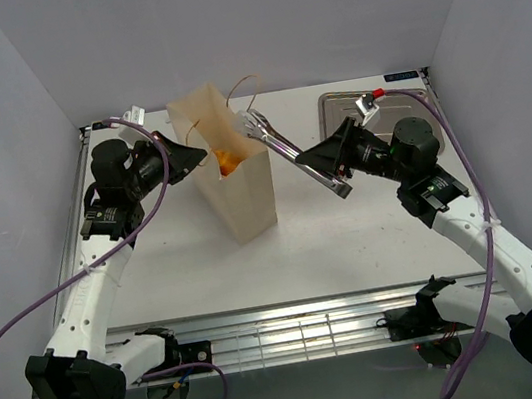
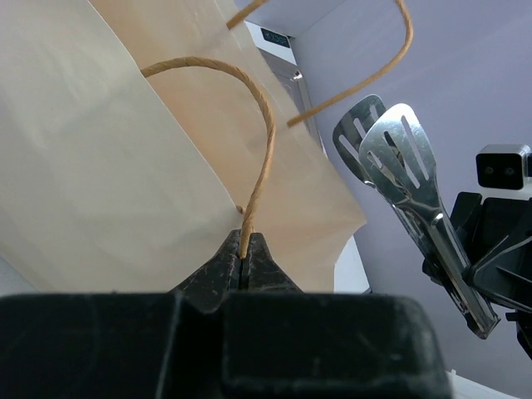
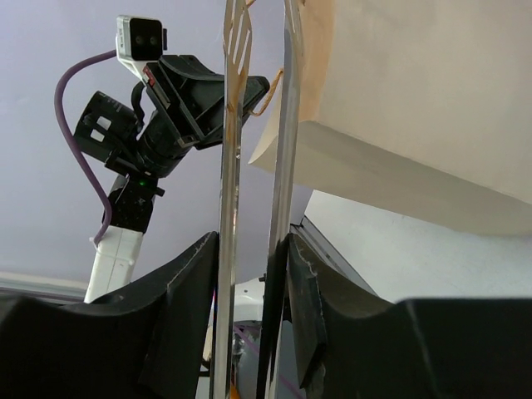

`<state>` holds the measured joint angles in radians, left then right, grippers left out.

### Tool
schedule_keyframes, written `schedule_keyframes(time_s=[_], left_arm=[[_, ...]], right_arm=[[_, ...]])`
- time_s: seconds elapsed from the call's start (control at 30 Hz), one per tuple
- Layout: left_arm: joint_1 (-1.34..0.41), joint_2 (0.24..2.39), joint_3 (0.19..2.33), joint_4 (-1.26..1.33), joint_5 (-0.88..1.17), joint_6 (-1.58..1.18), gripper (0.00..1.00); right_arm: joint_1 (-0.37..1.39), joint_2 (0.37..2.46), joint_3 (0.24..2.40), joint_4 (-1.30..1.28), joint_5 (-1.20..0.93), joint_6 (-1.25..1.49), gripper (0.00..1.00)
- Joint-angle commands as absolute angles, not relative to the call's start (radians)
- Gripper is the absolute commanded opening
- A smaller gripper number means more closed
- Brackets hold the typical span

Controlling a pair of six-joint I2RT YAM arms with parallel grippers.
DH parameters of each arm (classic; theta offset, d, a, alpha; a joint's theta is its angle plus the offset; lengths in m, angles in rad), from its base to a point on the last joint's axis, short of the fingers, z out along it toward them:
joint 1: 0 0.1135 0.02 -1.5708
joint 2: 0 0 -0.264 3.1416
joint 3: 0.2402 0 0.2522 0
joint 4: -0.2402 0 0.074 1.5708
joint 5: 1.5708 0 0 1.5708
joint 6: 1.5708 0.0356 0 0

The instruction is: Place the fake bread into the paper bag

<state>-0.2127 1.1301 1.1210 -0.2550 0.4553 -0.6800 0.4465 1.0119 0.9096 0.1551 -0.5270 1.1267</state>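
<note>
Holding the paper bag (image 1: 244,188) open: your left gripper (image 2: 243,263) pinches its cord handle (image 2: 268,125), right gripper (image 3: 252,249) clamps the empty tongs (image 1: 283,148). Fake bread (image 1: 226,161) sits inside; probably pull the tongs clear next.

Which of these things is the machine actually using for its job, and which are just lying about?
In use:
paper bag
fake bread inside it
cord handle, pinched by the left claw
metal tongs, gripped by the right claw

Lying about:
steel tray at the back right
</note>
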Motion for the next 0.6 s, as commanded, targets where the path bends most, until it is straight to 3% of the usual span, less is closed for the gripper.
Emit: schedule_keyframes(time_s=[0.0,0.27,0.57], left_arm=[[-0.218,1.094,1.134,-0.272,0.456,-0.672,0.00],[-0.218,1.092,1.127,-0.272,0.451,-0.672,0.00],[-0.218,1.092,1.154,-0.294,0.442,-0.676,0.00]], right_arm=[[0.451,1.009,0.902,0.241,-0.532,1.141,0.44],[0.451,1.003,0.933,0.250,-0.546,1.141,0.43],[0.433,1.012,1.118,0.160,-0.523,1.063,0.40]])
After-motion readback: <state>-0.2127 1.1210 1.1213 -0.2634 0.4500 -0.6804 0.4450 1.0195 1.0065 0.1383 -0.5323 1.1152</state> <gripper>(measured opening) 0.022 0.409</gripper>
